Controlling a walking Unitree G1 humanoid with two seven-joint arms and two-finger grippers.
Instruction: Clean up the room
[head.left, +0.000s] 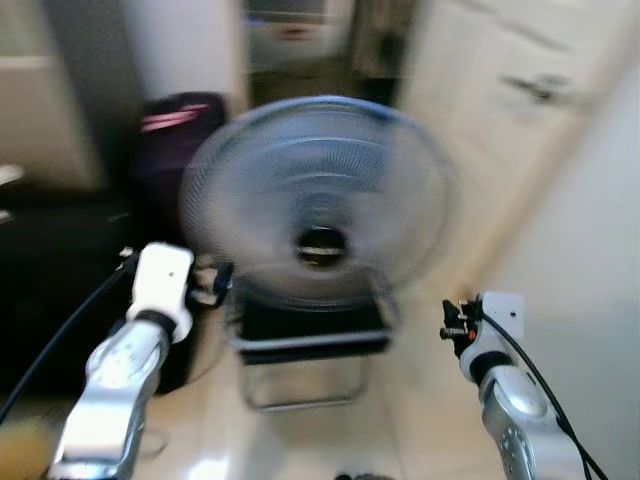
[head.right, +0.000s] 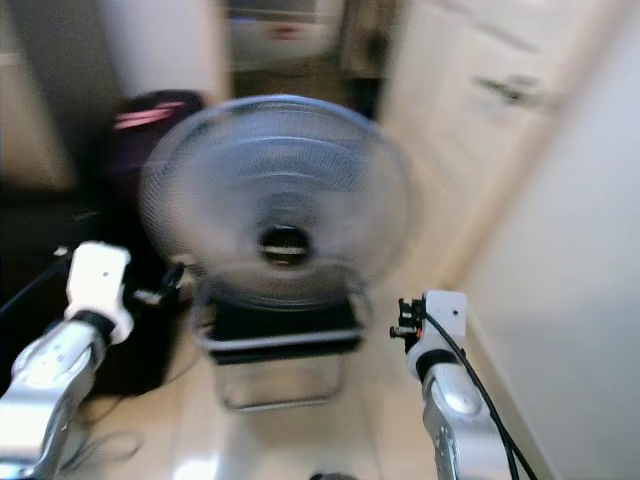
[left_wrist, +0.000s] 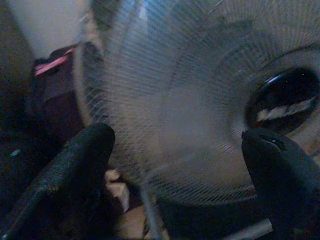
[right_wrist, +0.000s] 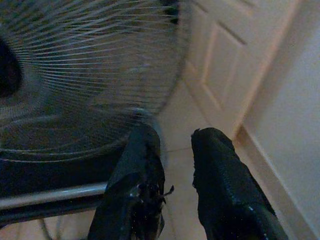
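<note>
1. Plainly, the step in hand looks like an approach to the fan (head.left: 318, 200), the large thing standing straight ahead on the floor (head.left: 420, 420) in a narrow passage; the head views are blurred, so I judge the robot to be on the move.
2. To do this well, I would let the body settle before reaching, since the blur makes the fan's edges uncertain.
3. The left claw (left_wrist: 175, 165) is released, its two black fingers (left_wrist: 75, 170) spread wide with the fan's wire grille between them in the wrist view; no contact with the grille can be made out.
4. The right claw (right_wrist: 175, 175) has its fingers (right_wrist: 220, 180) close together with a narrow gap and nothing in them, near the fan's lower right rim and the floor beside it.
5. A sound grip would be on the rim or the frame under the head, not on the thin wires, which may bend; which part is in reach I cannot tell.
6. The fan has a round pale grey wire cage with a dark hub at its middle, set on a dark base with a bent metal-tube stand.
7. A dark bag (head.left: 175, 125) with a pink stripe stands behind it on the left, a white panelled door (head.left: 520, 90) on the right.
</note>
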